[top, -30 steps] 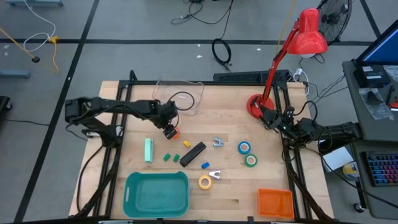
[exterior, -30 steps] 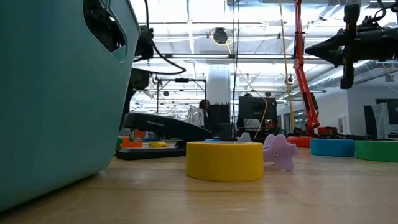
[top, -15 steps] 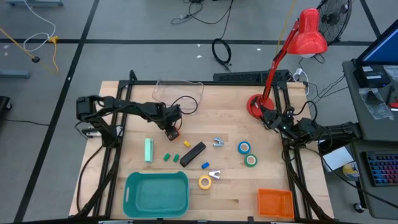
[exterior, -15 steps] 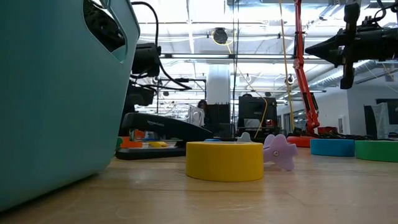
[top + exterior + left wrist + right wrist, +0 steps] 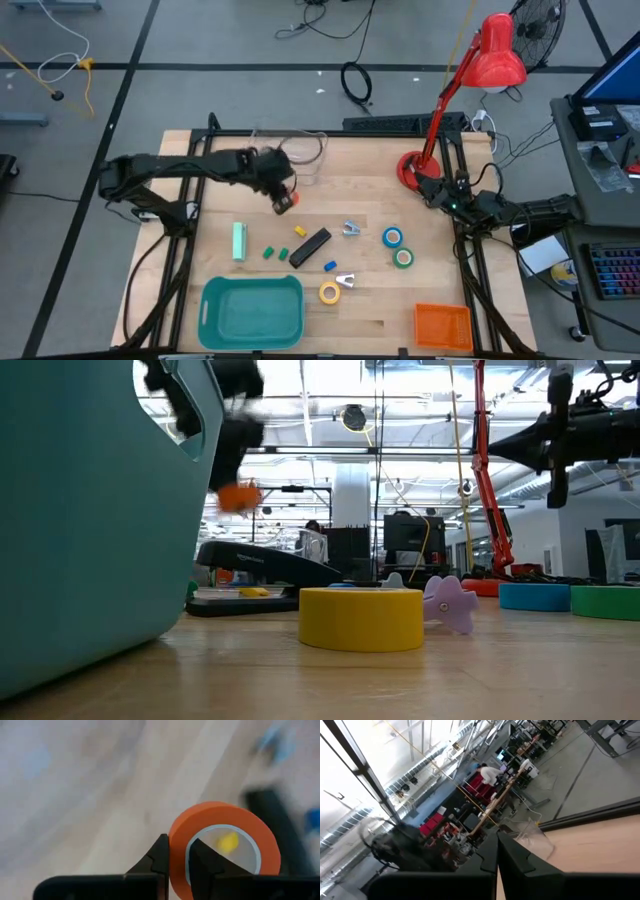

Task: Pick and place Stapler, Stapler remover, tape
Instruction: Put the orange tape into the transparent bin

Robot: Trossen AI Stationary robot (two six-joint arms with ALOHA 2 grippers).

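My left gripper (image 5: 284, 198) hangs above the table's middle left, shut on the orange tape roll (image 5: 222, 845), which also shows lifted in the low view (image 5: 238, 497). The black stapler (image 5: 311, 246) lies flat on the table. Two stapler removers (image 5: 352, 229) (image 5: 345, 281) lie near it. The blue tape (image 5: 393, 237), green tape (image 5: 403, 258) and yellow tape (image 5: 330, 292) lie flat on the wood. My right gripper (image 5: 432, 190) waits shut at the right edge, beside the lamp's base. My left gripper pinches the orange roll's wall (image 5: 179, 851) between its two fingers, one finger (image 5: 202, 862) inside the ring's hole and one (image 5: 161, 860) outside. The fingers slant down from the table's left. The roll hangs below them, clear of the table.
A teal bin (image 5: 252, 310) and an orange bin (image 5: 442, 325) stand at the near edge. A pale green block (image 5: 239, 241) and small green, yellow and blue bits (image 5: 269, 252) lie near the stapler. A red lamp (image 5: 470, 90) and a clear container (image 5: 290, 150) stand at the back.
My left gripper has taken hold of the orange tape roll and risen with it, drifting a little toward the far edge. The roll lay on the table a second ago and now hangs clear above it.
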